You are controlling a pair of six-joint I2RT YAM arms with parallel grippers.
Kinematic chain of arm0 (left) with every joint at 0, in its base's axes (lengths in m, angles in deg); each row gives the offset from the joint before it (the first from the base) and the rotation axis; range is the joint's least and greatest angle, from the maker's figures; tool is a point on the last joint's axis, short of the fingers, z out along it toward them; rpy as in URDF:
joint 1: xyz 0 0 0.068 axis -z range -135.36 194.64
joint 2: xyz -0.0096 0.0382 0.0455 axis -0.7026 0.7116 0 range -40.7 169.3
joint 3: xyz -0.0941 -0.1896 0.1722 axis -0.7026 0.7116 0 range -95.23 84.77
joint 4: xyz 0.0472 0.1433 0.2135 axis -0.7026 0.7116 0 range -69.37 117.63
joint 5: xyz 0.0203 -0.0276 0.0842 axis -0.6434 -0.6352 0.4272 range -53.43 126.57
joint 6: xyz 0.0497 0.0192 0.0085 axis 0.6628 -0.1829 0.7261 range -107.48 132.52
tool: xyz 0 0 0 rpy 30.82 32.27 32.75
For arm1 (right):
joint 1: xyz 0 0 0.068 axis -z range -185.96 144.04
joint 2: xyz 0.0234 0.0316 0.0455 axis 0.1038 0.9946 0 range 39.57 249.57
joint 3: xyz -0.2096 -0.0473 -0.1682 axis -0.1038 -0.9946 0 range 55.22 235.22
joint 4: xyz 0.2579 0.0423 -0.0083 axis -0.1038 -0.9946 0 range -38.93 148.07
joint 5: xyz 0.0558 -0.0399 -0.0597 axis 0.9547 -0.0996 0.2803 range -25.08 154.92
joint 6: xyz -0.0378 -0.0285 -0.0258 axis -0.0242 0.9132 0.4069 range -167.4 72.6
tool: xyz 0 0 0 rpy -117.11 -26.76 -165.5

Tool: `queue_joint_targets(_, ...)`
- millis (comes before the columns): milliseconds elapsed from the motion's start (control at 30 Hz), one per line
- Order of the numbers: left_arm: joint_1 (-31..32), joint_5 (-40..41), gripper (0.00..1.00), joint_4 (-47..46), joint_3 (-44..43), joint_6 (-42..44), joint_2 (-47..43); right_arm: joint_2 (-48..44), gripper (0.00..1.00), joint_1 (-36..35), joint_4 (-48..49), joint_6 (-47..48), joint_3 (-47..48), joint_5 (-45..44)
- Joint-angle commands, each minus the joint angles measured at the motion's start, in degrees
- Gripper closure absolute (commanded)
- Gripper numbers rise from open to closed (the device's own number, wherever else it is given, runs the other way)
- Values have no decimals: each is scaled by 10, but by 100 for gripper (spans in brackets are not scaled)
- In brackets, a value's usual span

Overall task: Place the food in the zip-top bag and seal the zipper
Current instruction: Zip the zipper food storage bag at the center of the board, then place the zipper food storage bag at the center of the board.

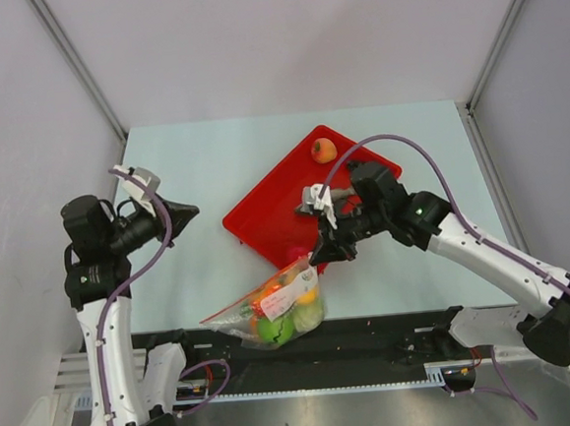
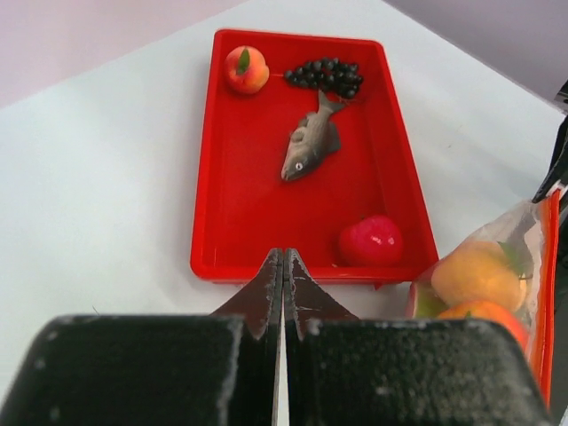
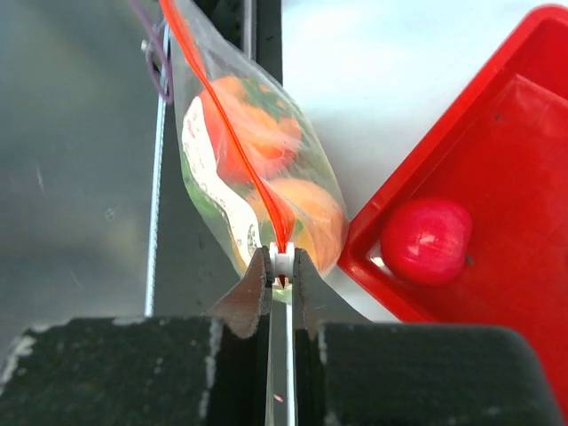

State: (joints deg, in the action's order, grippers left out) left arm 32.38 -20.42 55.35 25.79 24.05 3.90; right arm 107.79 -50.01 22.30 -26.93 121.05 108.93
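The clear floppy zip-top bag (image 1: pixel 273 313) hangs in the air over the counter's near edge, its small white slider (image 3: pixel 282 264) pinched by the right end effector (image 3: pixel 280 273). The orange-red zipper strip (image 3: pixel 256 188) runs from there toward the near-left corner. The left end effector (image 2: pixel 283 266) is held pressed together, empty.

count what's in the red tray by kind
peach: 1
bunch of dark grapes: 1
grey fish: 1
red tomato: 1
total: 4 in the red tray
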Motion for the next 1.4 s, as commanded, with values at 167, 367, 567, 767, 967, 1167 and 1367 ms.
queue_joint_targets(167, -3, 73, 52, -30, -3, -43, 34, 71, 100, 44, 177, -282, 0, -20)
queue_joint_targets(367, -3, 103, 13, -11, -15, -36, 42, 105, 100, 179, 204, -415, 0, -15)
queue_joint_targets(567, -2, 138, 0, 52, -56, -34, 94, 87, 100, 179, 158, -385, -29, -7)
queue_joint_targets(767, -1, 162, 0, 101, -85, -27, 130, 44, 96, 113, 163, -359, -66, 2)
queue_joint_targets(967, -1, 178, 0, 155, -97, -32, 152, 23, 64, 95, 161, -325, -76, -3)
queue_joint_targets(1167, -1, 245, 1, 195, -130, -24, 177, -11, 14, 164, 179, -316, -72, -19)
queue_joint_targets(1367, -2, 333, 0, 191, -176, -54, 201, -64, 0, 268, 163, -293, -51, -26)
